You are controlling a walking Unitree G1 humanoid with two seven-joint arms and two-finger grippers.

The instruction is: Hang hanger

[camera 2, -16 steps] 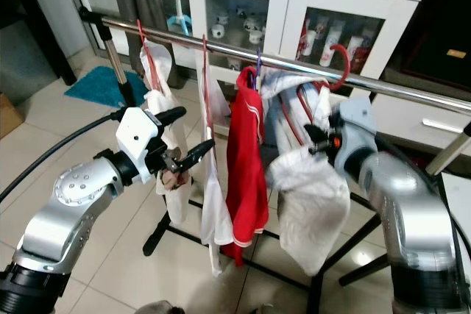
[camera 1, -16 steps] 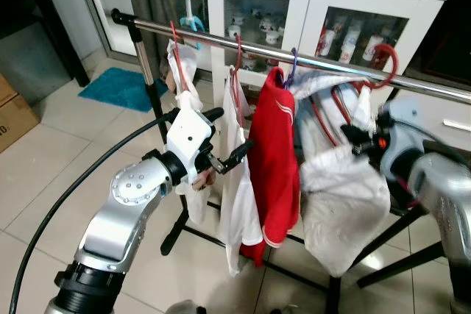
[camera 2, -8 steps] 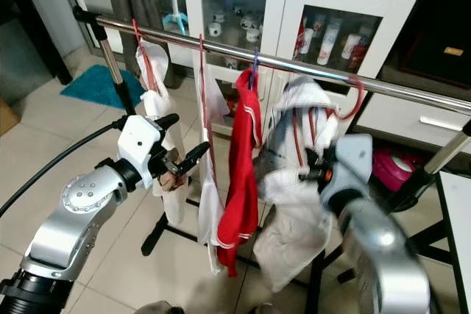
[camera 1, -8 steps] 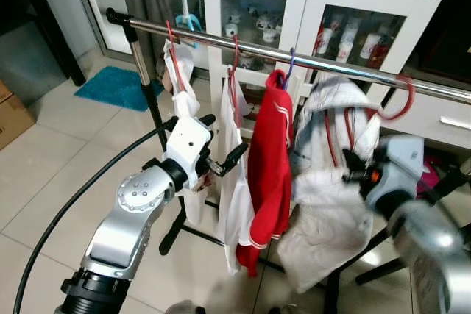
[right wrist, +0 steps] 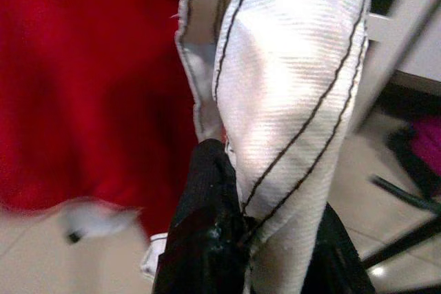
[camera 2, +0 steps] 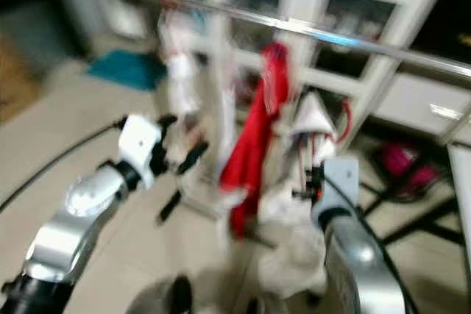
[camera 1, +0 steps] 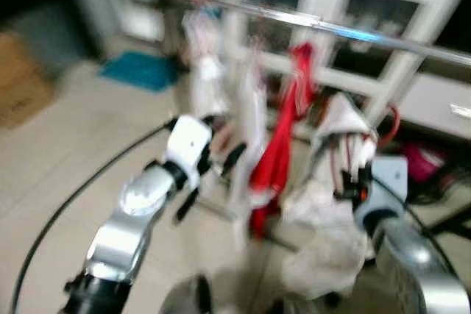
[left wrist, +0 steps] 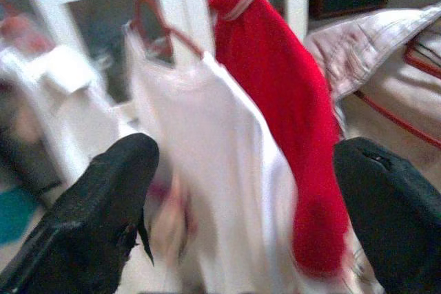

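While my right gripper (right wrist: pixel 241 239) pinches the white shirt (right wrist: pixel 289 94) on its red hanger (camera 1: pixel 383 126) below the rail (camera 1: pixel 331 29), my left gripper (left wrist: pixel 241 191) gapes wide, empty, before hung clothes (left wrist: pixel 275 101).

Red hanger (camera 1: pixel 388 124) with white garment (camera 1: pixel 333 182) now coming down off the rail (camera 1: pixel 353 31), hanging below it in the right gripper (camera 1: pixel 352 189), camera view blurring and shifting
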